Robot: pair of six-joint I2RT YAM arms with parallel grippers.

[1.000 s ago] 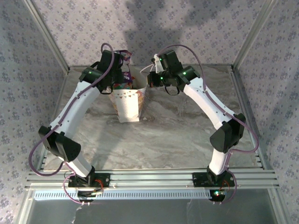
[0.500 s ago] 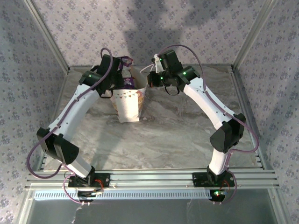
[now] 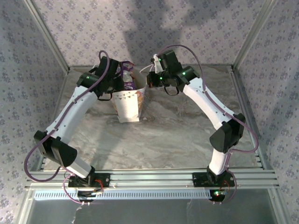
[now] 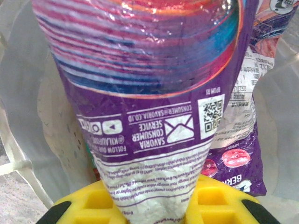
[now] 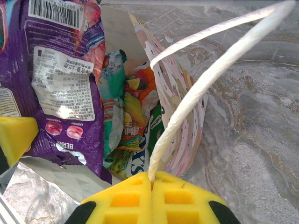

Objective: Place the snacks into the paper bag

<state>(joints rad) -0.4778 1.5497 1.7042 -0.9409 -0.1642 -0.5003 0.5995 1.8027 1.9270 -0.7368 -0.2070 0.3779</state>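
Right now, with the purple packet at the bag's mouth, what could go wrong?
The paper bag is already crowded with packets, so the purple packet in the left gripper may catch on them and stick out. The right gripper pinches only the cord handle; a downward push might tip the bag or strain the cord.

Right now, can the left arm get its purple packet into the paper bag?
Probably yes. The right pincer grips the cord handle, holding the paper bag open, and the purple packet in the left pincer hangs at its mouth, though other snacks crowd inside.
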